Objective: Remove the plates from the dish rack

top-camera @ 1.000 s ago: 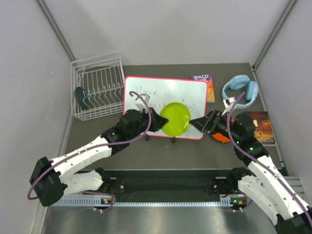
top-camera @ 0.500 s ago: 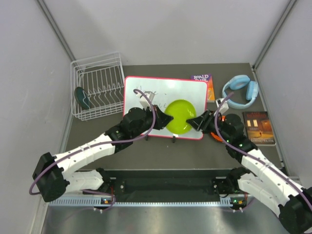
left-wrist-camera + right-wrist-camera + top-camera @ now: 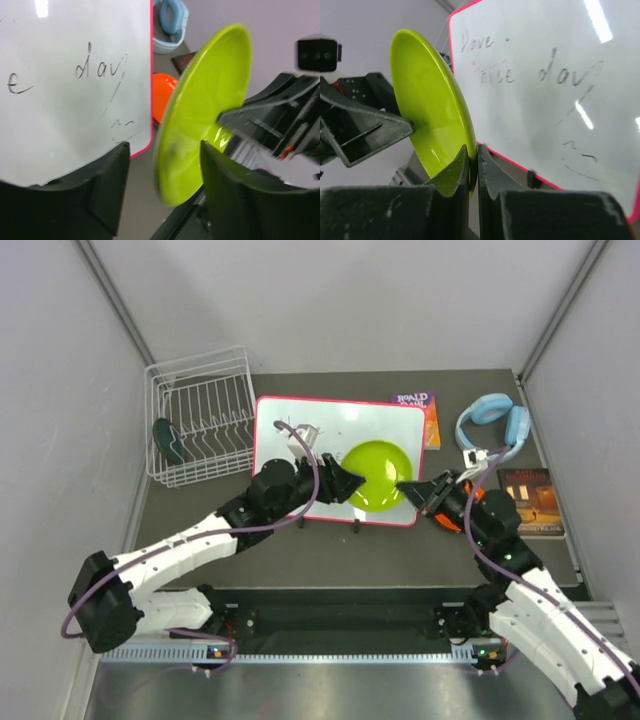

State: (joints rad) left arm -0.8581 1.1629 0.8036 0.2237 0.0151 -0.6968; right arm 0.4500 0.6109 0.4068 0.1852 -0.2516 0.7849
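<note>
The lime-yellow plate (image 3: pixel 378 476) is round, shallow and glossy, plain in colour. It hangs over the near right part of the pink-framed whiteboard (image 3: pixel 300 430), with its hollow face turned up and a little to the far side. Its width spans left to right between the two claws. The right claw (image 3: pixel 472 155) is pinched tight on the plate's right rim. The left claw (image 3: pixel 165 190) stands spread, its fingers apart on either side of the left rim. The white dish rack (image 3: pixel 200 420) sits far left on the counter (image 3: pixel 330 550).

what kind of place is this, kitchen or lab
Probably a robot test cell, not a kitchen: bare grey walls, two arms bolted to the table, and mixed props: dish rack, whiteboard, headphones.
</note>
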